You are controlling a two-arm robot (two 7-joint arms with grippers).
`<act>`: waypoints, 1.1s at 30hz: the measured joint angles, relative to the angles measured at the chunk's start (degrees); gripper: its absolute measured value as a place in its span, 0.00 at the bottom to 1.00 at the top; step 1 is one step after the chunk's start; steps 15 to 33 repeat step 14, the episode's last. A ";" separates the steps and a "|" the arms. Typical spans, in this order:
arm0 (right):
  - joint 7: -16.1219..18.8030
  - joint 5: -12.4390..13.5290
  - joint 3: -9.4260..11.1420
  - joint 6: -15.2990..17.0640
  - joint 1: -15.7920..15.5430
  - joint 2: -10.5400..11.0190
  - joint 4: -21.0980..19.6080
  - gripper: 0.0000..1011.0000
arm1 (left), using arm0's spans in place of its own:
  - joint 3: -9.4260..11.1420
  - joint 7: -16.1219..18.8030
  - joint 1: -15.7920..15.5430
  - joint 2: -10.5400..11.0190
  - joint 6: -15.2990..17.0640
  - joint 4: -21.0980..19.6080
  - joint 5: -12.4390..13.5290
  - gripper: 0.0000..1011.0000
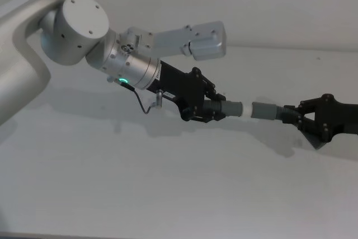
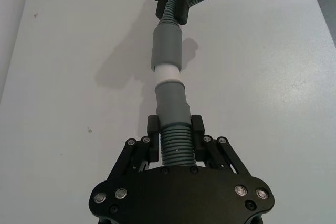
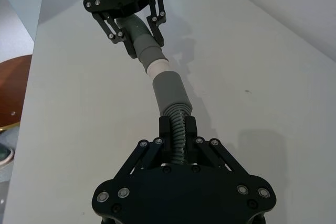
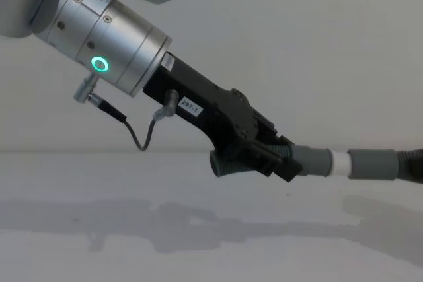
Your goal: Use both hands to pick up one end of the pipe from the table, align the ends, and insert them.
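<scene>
Left gripper (image 1: 211, 111) labelled "297-1" grips white-tipped pipe (image 1: 229, 108), right gripper (image 1: 299, 117) grips socket pipe (image 1: 267, 110)

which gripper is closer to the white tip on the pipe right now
Left. The left gripper is clamped on the piece that carries the white tip, just behind its grey sleeve. The right gripper holds the ribbed hose behind the grey socket, so the whole socket lies between it and the tip.

White-tipped pipe (image 1: 226, 109) end-on to socket piece (image 1: 267, 110) (seemingly just entering).
</scene>
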 joint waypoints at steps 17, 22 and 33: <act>-0.01 0.04 -0.08 -0.04 0.07 0.03 0.01 0.15 | 0.03 0.01 -0.01 0.05 -0.09 0.03 -0.05 0.34; -0.01 0.04 -0.08 -0.04 0.07 0.03 0.01 0.15 | 0.03 0.01 -0.01 0.05 -0.09 0.03 -0.05 0.34; -0.01 0.04 -0.08 -0.04 0.07 0.03 0.01 0.15 | 0.03 0.01 -0.01 0.05 -0.09 0.03 -0.05 0.34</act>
